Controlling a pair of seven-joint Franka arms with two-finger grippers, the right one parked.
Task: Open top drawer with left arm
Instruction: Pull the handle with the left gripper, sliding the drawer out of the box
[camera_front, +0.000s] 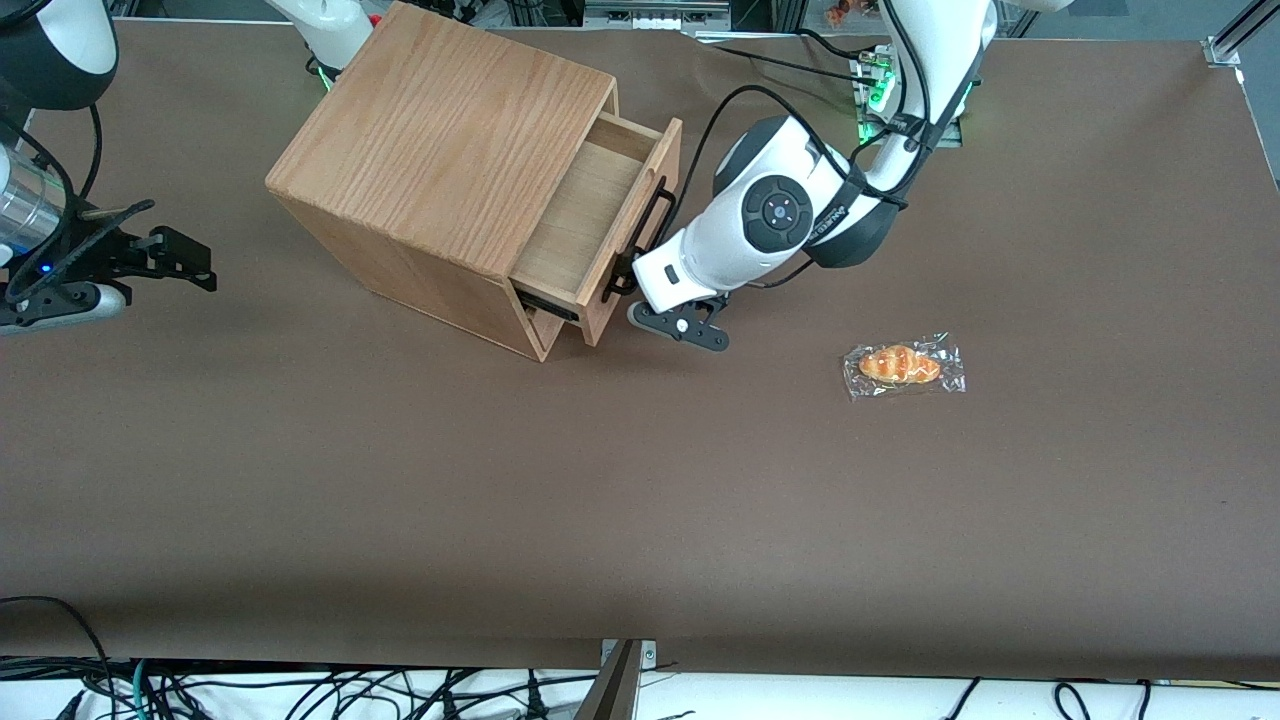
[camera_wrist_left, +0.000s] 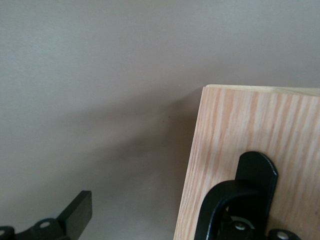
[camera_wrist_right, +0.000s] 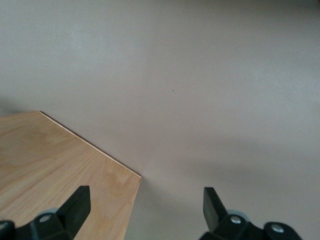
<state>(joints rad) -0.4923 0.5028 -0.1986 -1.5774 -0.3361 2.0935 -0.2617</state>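
— Seen from the front camera, how far along is the pull?
— I judge it midway: the top drawer (camera_front: 590, 215) stands partly out of the oak casing (camera_front: 440, 150), its pale tray bare, near the middle of the surface (camera_front: 640, 520). The left arm (camera_front: 770, 220) reaches to the drawer's front, and its end effector (camera_front: 628, 290) sits at the black bar handle (camera_front: 640, 240). A wrapped pastry (camera_front: 903, 365) lies well apart, toward the working arm's end.
— Any writing?
— A band of lettering on the arm's elbow, too small to read.
— And the left wrist camera?
— One finger (camera_wrist_left: 75, 215) hangs wide of the drawer front (camera_wrist_left: 240, 135), the other is by the handle mount (camera_wrist_left: 250, 195), so the fingers are spread, hooked rather than clamped.
— Next?
— Probably a further straight pull along the rails.
— The right wrist camera?
— Only the casing's top (camera_wrist_right: 55, 160) and the surface.
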